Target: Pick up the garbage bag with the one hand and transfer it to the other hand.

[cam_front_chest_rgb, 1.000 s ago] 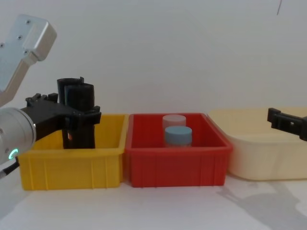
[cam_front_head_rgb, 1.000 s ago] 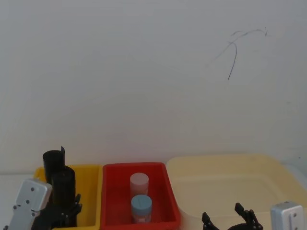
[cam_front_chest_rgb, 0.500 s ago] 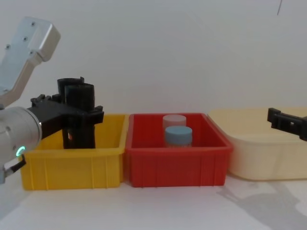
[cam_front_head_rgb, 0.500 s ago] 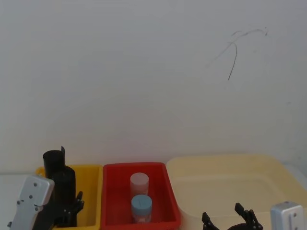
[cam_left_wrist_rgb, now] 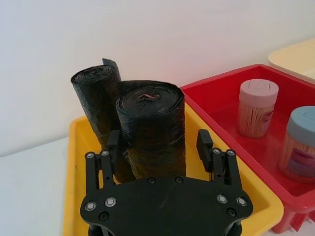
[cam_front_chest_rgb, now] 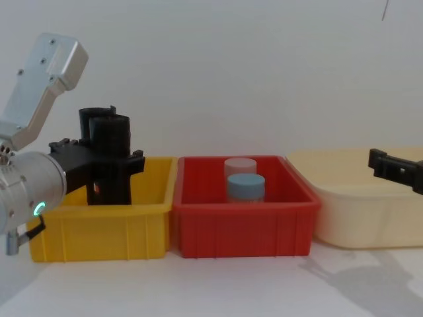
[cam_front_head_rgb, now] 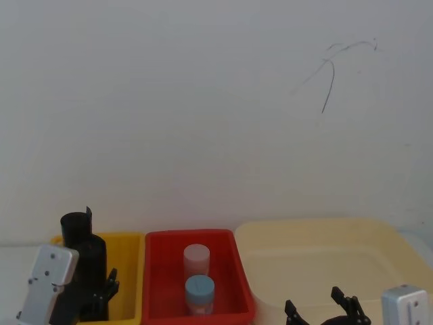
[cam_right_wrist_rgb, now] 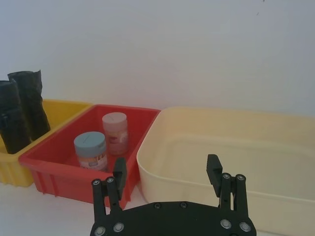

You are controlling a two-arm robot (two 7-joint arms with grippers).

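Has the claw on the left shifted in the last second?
Yes. In the chest view the left gripper has edged rightward across the yellow bin, toward the red bin.

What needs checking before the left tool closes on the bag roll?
1. Left tool open: ok, wide gap between its fingers.
2. Tool straddles the target: ok, one finger on each side of the garbage bag.
3. Correct roll: ok, it is the front one, not the flapped roll just behind it.
4. Finger clear of the flapped roll: cannot tell, they overlap in the left wrist view.
5. Bag pose: ok, upright in the yellow bin.
6. Right tool ready to receive: ok, open, near the front of the cream tub.
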